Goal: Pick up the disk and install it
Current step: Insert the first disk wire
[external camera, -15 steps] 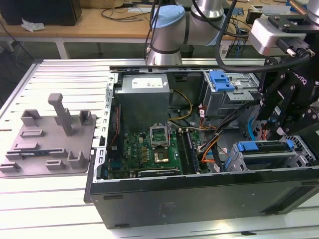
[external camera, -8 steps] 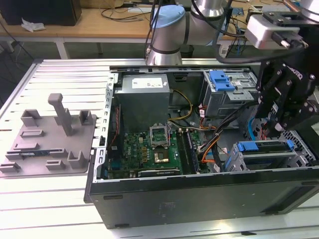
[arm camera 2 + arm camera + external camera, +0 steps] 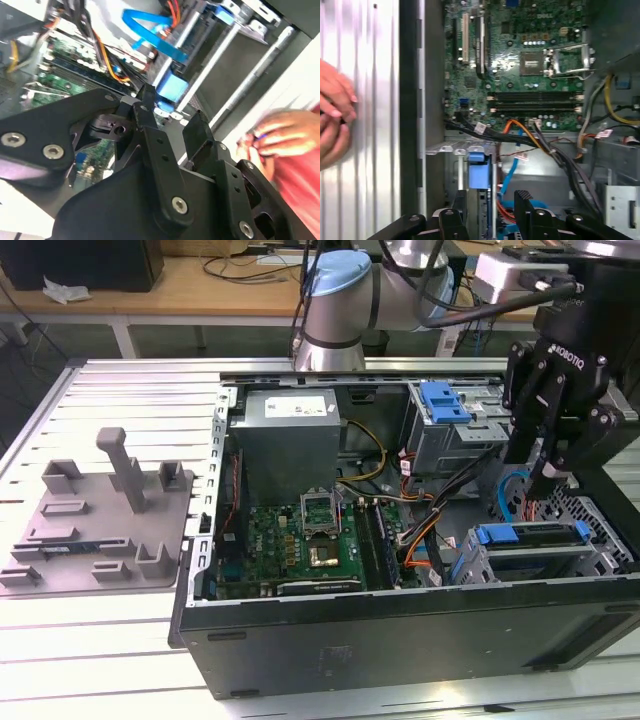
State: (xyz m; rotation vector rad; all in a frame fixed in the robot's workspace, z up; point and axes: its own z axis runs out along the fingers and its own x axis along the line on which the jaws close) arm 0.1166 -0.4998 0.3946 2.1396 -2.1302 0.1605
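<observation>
The disk [image 3: 535, 538] lies flat in the drive cage at the front corner of the open computer case, on the exterior view's right, with its blue frame showing along the top edge. My gripper [image 3: 546, 476] hangs just above it, open and holding nothing. In both wrist views the two black fingers [image 3: 522, 200] stand apart on either side of the frame's blue end piece [image 3: 479, 172] without touching it. That end piece [image 3: 172, 86] sits just beyond the fingertips [image 3: 148, 100].
The case [image 3: 400, 625] holds a green motherboard [image 3: 300, 540], a grey power supply [image 3: 285, 440], orange and blue cables [image 3: 425, 540] and a blue latch on a metal cage [image 3: 445, 402]. A grey fixture plate [image 3: 100, 510] lies on the slatted table. A person's hand [image 3: 335, 120] rests beside the case.
</observation>
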